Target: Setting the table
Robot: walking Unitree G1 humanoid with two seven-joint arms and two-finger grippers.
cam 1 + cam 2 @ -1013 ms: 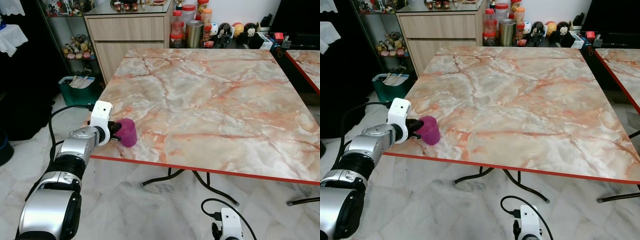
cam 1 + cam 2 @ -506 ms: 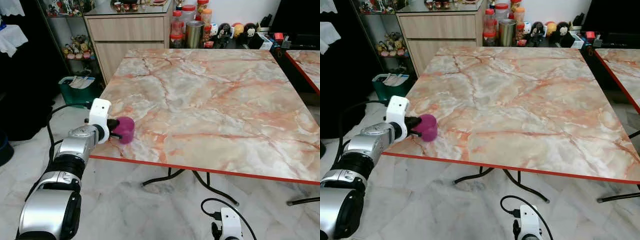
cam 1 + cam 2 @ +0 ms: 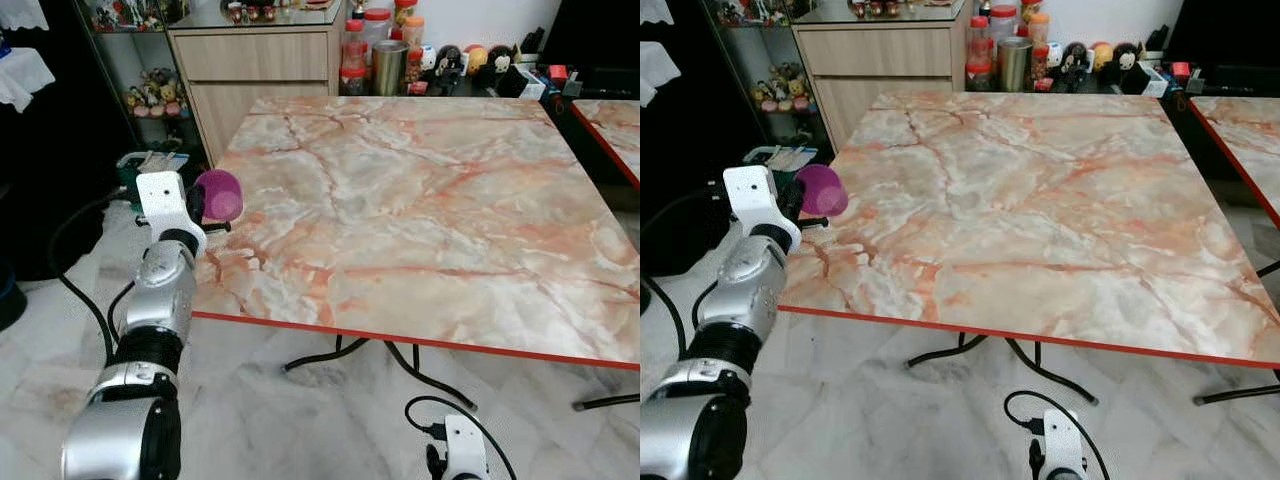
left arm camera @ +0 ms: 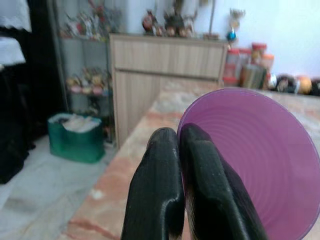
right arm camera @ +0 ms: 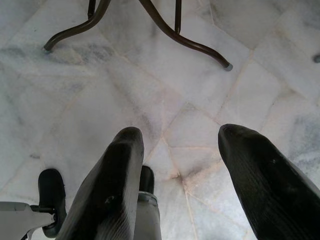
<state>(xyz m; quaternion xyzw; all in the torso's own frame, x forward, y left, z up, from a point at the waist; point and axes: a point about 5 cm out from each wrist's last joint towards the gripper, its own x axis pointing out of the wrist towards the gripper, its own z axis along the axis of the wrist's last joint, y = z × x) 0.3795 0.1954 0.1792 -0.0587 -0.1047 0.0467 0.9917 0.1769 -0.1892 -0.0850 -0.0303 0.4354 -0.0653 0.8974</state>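
Purple cup (image 3: 218, 194) now lifted off desk (image 3: 420, 200), pinched at rim by closed left gripper (image 4: 182, 150); right gripper (image 5: 190, 165) open, empty; placement pending.

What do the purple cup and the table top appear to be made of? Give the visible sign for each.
Purple cup: probably thin plastic; it looks faintly translucent, with fine rings inside, and the left gripper pinches its rim. Table top: marble-look surface, glossy, pink-veined; the thin red edge suggests laminate rather than stone, though that is uncertain.
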